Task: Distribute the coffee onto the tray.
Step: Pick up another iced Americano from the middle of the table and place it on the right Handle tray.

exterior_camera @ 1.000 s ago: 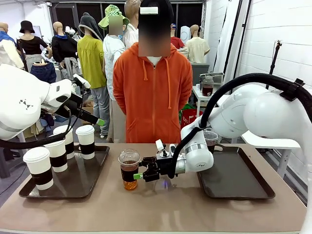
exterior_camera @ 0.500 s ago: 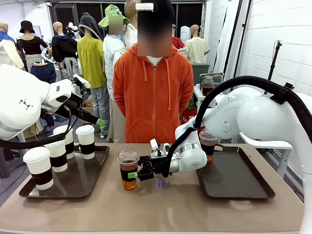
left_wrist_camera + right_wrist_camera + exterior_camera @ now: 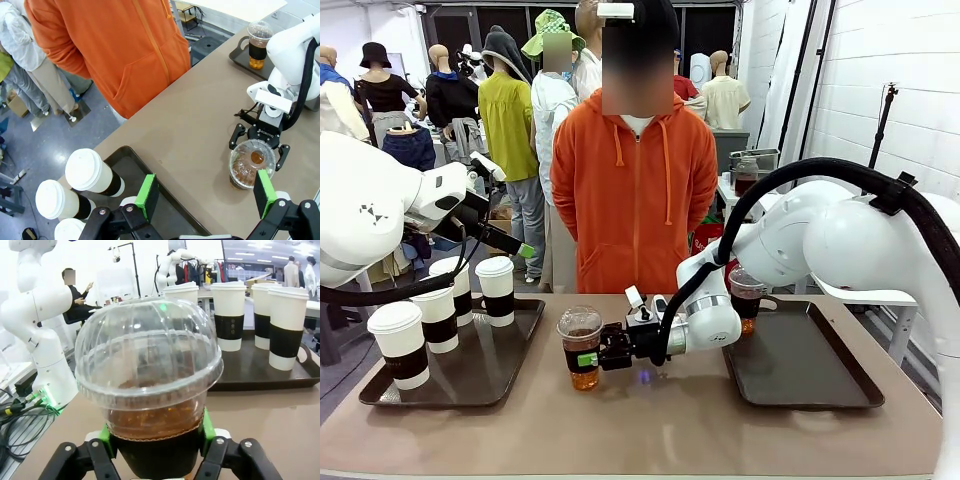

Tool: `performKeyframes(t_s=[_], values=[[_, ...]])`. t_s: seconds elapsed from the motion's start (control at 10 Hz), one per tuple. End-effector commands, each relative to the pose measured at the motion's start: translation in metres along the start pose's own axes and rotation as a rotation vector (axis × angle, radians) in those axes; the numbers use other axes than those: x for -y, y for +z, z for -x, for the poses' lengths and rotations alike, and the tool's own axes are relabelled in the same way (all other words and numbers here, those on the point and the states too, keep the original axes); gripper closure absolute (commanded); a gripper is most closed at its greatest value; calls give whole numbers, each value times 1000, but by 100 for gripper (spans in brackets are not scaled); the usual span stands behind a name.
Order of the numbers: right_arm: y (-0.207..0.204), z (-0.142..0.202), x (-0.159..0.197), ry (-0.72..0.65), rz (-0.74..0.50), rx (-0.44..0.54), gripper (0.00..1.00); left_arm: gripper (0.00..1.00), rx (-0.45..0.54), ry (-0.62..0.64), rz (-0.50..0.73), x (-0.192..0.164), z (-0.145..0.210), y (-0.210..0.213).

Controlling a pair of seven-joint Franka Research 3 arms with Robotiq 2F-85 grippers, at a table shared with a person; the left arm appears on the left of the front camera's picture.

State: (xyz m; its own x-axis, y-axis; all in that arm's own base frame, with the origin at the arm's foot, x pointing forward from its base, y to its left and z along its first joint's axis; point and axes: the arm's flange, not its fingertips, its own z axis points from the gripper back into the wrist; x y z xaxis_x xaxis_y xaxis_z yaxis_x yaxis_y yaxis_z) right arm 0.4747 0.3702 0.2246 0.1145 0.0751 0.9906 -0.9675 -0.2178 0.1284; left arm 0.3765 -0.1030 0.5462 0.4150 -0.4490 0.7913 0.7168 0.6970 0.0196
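Observation:
A clear dome-lidded cup [image 3: 583,345] of dark-amber coffee stands on the table between the two trays. My right gripper [image 3: 590,358] is shut on its dark band. In the right wrist view the green pads [image 3: 207,429] press both sides of this cup [image 3: 150,375]. A second clear cup [image 3: 746,297] stands at the far-left corner of the right tray [image 3: 800,375]. Several white lidded cups [image 3: 438,315] with brown bands sit on the left tray [image 3: 470,395]. My left gripper [image 3: 205,192] hangs open above the left tray, well clear of the cups.
A person in an orange hoodie [image 3: 633,190] stands at the far edge of the table, hands out of sight. The table between the trays is bare in front of the held cup. Most of the right tray is bare.
My right gripper slid left along the table until its fingers flanked the clear cup, then closed on it. The left arm and the person stayed put.

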Motion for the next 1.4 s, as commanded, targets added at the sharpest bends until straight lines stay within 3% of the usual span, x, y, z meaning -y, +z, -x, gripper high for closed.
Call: performKeyframes(t_s=[0.0,0.5,0.9,1.3], values=[[-1,-4,6,-20,-33,15,39,0,0,4,5,-1,1,0],[23,-31,-5,-17,-29,14,39,0,0,4,5,-1,1,0],[96,-64,-29,-67,-50,2,39,0,0,4,5,-1,1,0],[172,-62,-62,-55,73,-12,39,0,0,4,5,-1,1,0]])
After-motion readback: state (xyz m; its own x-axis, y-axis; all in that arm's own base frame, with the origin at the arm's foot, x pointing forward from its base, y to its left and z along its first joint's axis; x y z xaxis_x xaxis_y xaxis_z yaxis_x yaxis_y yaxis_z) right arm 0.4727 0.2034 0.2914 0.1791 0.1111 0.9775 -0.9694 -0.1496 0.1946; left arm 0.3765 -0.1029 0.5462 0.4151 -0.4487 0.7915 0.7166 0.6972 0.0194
